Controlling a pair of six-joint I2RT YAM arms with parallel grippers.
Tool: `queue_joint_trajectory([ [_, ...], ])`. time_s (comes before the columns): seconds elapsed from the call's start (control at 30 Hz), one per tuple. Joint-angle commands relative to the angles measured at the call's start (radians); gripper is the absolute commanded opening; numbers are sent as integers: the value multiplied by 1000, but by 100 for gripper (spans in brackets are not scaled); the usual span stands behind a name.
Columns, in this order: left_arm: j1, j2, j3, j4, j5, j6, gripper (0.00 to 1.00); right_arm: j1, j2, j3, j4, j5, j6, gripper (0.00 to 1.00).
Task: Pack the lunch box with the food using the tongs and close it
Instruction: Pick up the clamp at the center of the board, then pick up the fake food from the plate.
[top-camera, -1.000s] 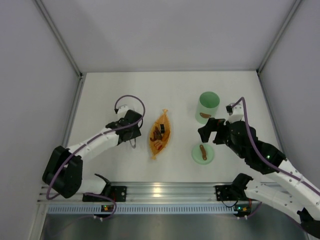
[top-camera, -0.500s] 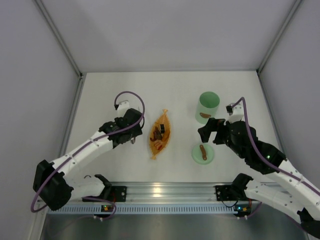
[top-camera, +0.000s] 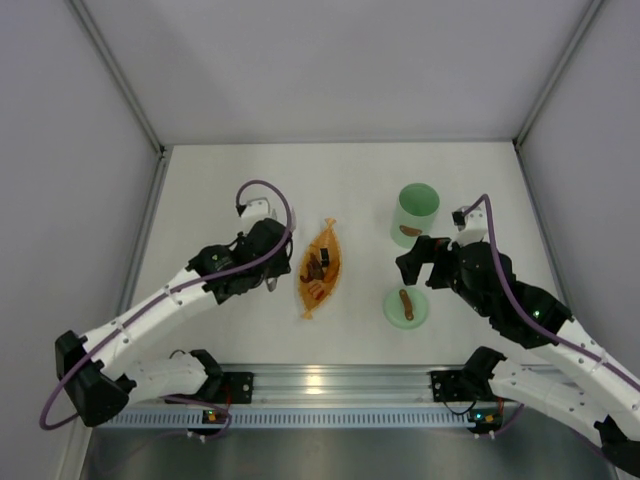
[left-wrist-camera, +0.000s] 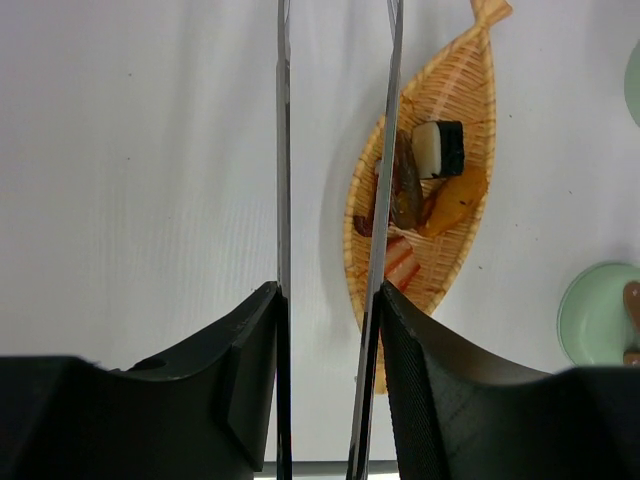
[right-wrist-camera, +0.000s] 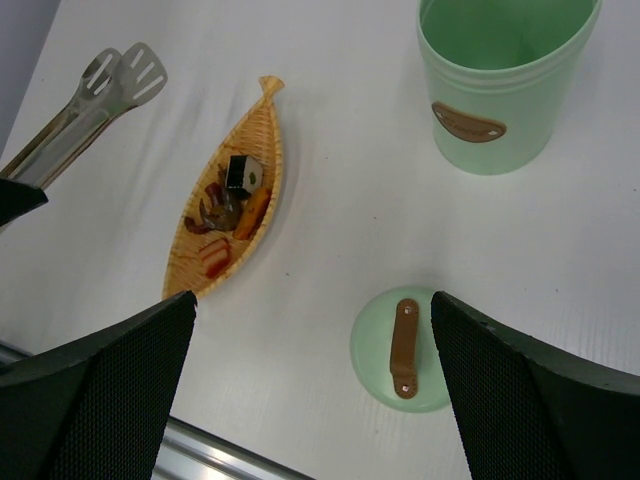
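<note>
One pair of tongs, one lunch box, one lid, one tray.
The left gripper (left-wrist-camera: 328, 300) pinches the tongs (right-wrist-camera: 100, 95) by their two thin arms, just left of the orange tray (left-wrist-camera: 455, 75). About five bits of food (left-wrist-camera: 410, 190) lie in the tray. The green lunch box (right-wrist-camera: 520, 110) stands open at the back right. Its lid (right-wrist-camera: 372, 352) lies flat nearer the arms. The right gripper (right-wrist-camera: 312, 300) is spread wide above the lid and holds nothing.
</note>
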Motion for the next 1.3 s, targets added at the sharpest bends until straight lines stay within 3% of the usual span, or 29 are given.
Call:
queue_joint_trajectory([
  [0.0,-46,-25,47,-26,9,4,47,10,-1,20,9,29,3,99],
  [0.67,-311,71,78,-61,-69,-114,46,10,-16,78,-70,118,-12,100],
  [1.27,-318,147,46,-14,-51,-117,47,10,-30,63,-76,119,-9,99],
])
